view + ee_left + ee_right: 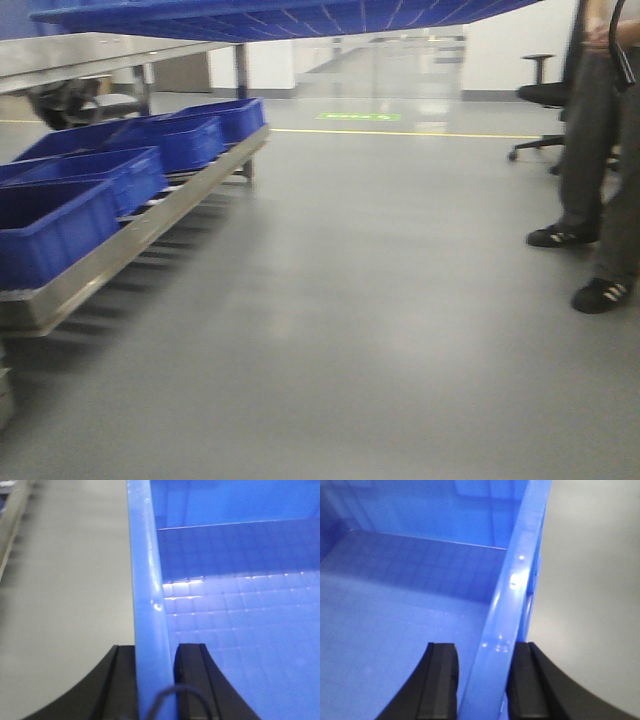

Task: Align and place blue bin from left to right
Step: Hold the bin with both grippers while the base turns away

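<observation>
My left gripper (156,652) pinches the rim of the blue bin (145,555), one finger inside the wall and one outside. My right gripper (482,655) clamps the opposite rim the same way. The bin hangs between them above the grey floor (380,300), and its gridded underside crosses the top of the front view. Darker bins (150,150) sit on a rack (150,235) at left. A person (600,150) stands at right.
</observation>
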You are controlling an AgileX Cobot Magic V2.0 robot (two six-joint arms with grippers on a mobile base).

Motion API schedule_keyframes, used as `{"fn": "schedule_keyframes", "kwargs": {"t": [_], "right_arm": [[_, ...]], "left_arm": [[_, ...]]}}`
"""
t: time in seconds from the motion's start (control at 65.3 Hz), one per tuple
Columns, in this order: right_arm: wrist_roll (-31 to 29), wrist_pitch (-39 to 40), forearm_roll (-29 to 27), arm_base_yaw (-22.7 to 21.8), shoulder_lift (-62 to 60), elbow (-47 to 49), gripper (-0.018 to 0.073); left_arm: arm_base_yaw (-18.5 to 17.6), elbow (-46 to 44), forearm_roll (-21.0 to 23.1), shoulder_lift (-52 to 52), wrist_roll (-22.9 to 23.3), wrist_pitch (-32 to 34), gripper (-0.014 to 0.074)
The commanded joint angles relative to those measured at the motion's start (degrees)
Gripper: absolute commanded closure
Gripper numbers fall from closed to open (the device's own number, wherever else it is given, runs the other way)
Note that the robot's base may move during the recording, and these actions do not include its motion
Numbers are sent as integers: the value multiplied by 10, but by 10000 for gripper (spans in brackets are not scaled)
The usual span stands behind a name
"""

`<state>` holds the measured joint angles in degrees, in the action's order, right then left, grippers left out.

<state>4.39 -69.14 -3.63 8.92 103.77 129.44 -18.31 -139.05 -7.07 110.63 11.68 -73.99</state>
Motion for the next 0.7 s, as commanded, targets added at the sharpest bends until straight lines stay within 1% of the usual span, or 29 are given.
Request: {"fn": "schedule_keyframes", "kwargs": {"t": [0.0, 0.689], "right_arm": [[7, 54, 5, -3, -10, 11, 627], [7, 54, 5, -3, -10, 11, 627]], "left_arm": [[-7, -10, 13, -16, -6, 40, 708], [-7, -10, 13, -16, -6, 40, 708]]}}
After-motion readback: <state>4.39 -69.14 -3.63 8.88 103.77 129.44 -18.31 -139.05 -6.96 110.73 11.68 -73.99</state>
